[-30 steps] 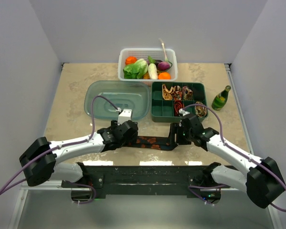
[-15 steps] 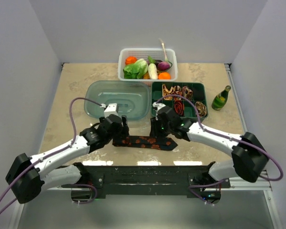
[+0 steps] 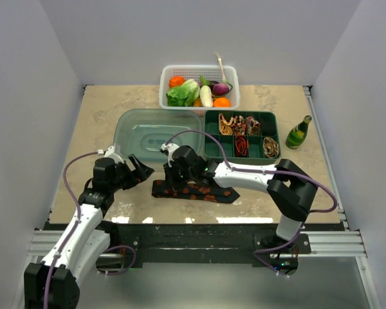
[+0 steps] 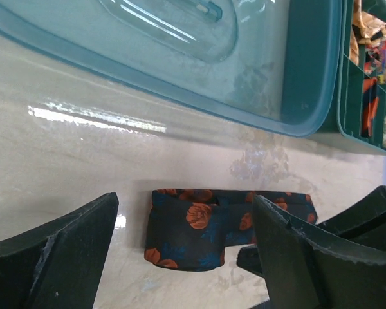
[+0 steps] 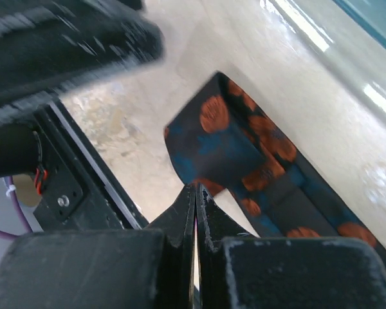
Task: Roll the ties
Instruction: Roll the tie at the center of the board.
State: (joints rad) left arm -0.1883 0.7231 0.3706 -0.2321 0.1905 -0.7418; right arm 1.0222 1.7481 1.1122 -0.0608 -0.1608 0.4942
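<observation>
One black tie with orange-red flowers (image 3: 199, 191) lies flat on the table in front of the lid, its left end folded over (image 4: 186, 235) (image 5: 225, 141). My right gripper (image 3: 172, 180) (image 5: 196, 188) is shut, its tips at the near corner of that folded end; whether any fabric is pinched does not show. Just left of the tie, my left gripper (image 3: 139, 172) (image 4: 185, 203) stands open and faces the folded end, holding nothing. Several rolled ties (image 3: 228, 122) fill compartments of the green tray (image 3: 213, 154).
A clear teal lid (image 3: 157, 132) (image 4: 180, 64) lies behind the tie. A white basket (image 3: 199, 68) of toy vegetables stands at the back. A green bottle (image 3: 298, 132) is right of the tray. The black rail runs along the near edge.
My right gripper has swept left along the tie from its right end to its left end and shut. The left arm has drawn back to the left and opened a little wider.
</observation>
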